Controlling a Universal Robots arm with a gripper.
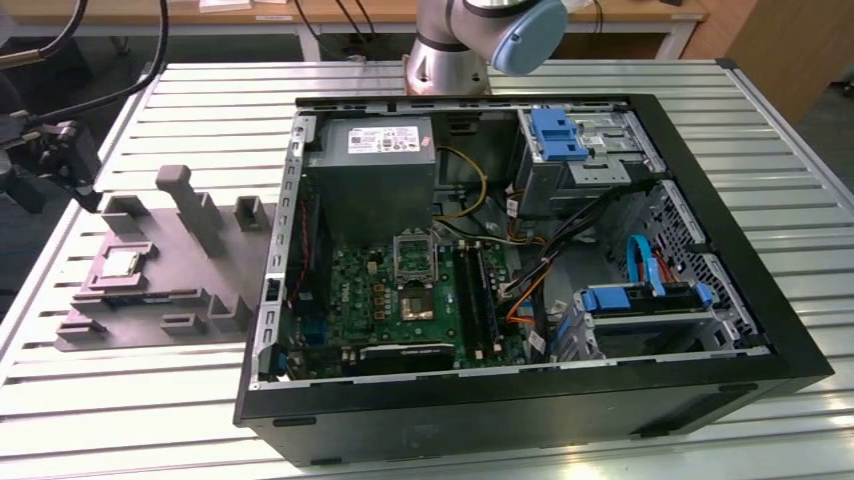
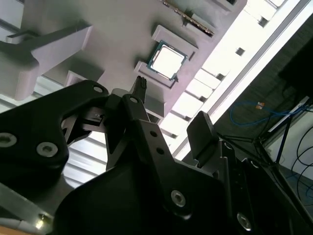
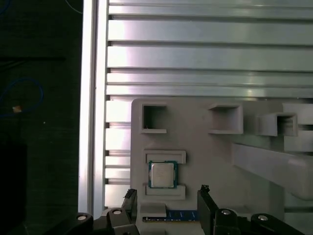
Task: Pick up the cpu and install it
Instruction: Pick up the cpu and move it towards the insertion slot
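Because the cpu is square, it has no long axis to match. What counts is that it lies flat in a shallow seat of the grey moulded tray, just beyond the fingertips of the gripper and lower than them, with clear air between. Both wrist views show the fingers spread wide, the gap broader than the chip, and nothing held.

Two raised ledges of the tray close in two opposite sides of the chip, and the other two sides are free. The line between the fingers looks parallel to the ledges, so by my reading the pads face the free sides. The gripper seems to sit short of the chip rather than centred over it; how high above it cannot be told.

In the exterior view the tray rests on the slatted metal worktop, near its edge at the exterior view's left. The cpu sits close to the tray's own edge on that side, about midway along it. The open computer case stands just beside the tray, toward the exterior view's right, with the silver-framed socket set in the green motherboard inside.

A memory module lies in the tray near the fingers, and taller tray posts rise close by, so room looks modest.
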